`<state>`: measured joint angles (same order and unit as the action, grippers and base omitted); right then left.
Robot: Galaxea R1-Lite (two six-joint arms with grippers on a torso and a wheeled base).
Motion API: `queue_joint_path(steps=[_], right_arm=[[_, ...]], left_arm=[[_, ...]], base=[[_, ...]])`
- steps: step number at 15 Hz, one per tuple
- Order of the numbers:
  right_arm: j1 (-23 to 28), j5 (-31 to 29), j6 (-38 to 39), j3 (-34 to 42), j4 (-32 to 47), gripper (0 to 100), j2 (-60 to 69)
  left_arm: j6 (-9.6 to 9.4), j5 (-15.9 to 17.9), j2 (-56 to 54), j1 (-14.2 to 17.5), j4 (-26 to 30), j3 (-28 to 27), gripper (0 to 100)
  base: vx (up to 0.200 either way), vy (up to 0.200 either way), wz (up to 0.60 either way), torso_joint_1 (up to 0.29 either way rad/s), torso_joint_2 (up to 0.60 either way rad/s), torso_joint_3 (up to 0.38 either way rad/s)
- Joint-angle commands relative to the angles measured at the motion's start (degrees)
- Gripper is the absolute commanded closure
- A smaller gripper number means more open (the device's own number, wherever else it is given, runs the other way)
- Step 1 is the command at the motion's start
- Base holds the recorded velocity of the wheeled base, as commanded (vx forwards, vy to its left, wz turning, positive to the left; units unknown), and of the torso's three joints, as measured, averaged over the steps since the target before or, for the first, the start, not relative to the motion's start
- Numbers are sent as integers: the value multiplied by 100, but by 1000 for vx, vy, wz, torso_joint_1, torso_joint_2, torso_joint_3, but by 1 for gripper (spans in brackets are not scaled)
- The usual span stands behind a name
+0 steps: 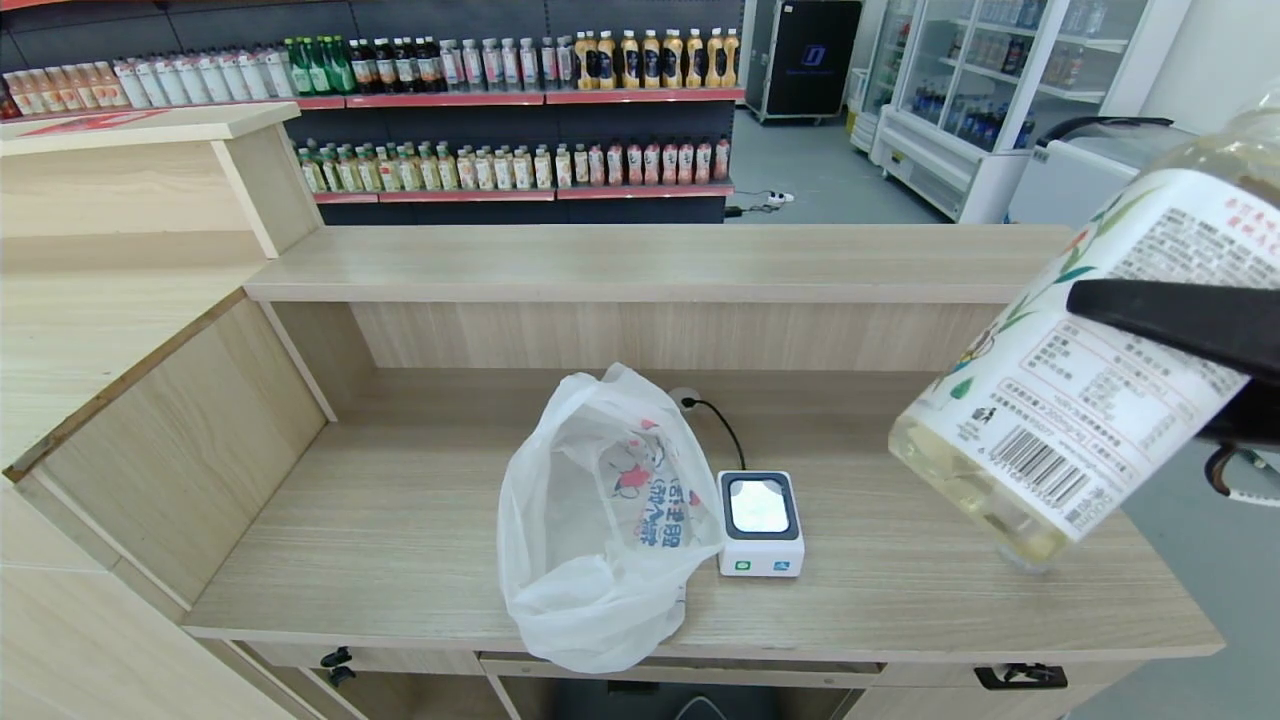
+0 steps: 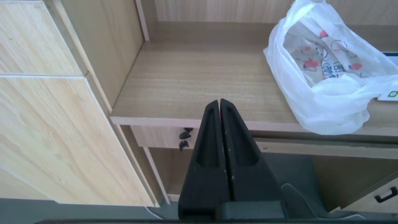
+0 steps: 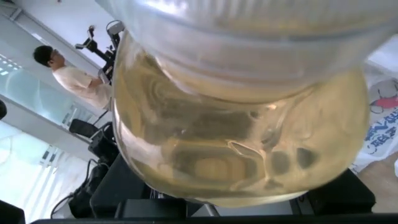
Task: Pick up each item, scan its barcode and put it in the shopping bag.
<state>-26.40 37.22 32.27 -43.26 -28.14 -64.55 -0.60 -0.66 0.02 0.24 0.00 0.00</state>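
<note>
Our left gripper (image 2: pixel 219 109) is pinched closed on nothing, out in front of the counter (image 1: pixel 400 520). Mid-counter sits the white shopping bag (image 1: pixel 600 520), mouth open, with the scanner (image 1: pixel 760 522) touching it at its 3 o'clock (glass face up). Further out at 3 o'clock, our right gripper (image 1: pixel 1200 350) is clamped round the bottle (image 1: pixel 1080 370), which is tilted in the air with its barcode showing.

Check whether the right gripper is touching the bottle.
Touching. The head view shows a black finger of the right gripper pressed across the label of the bottle, which it holds tilted in the air.
</note>
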Motion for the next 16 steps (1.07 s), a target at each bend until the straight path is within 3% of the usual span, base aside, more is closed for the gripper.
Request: queue_joint_path(steps=[1,4,16], right_arm=[[-251,-48,8,11,1,100,-5],[-480,-39,8,-42,335,100,144],[-655,58,166,-68,467,100,285]], left_arm=[[-2,-4,-2,2,0,0,100],[-2,4,-2,2,0,0,100],[-2,-4,-2,2,0,0,100]], base=[[0,0,0,0,0,0],[0,0,0,0,0,0],[0,0,0,0,0,0]])
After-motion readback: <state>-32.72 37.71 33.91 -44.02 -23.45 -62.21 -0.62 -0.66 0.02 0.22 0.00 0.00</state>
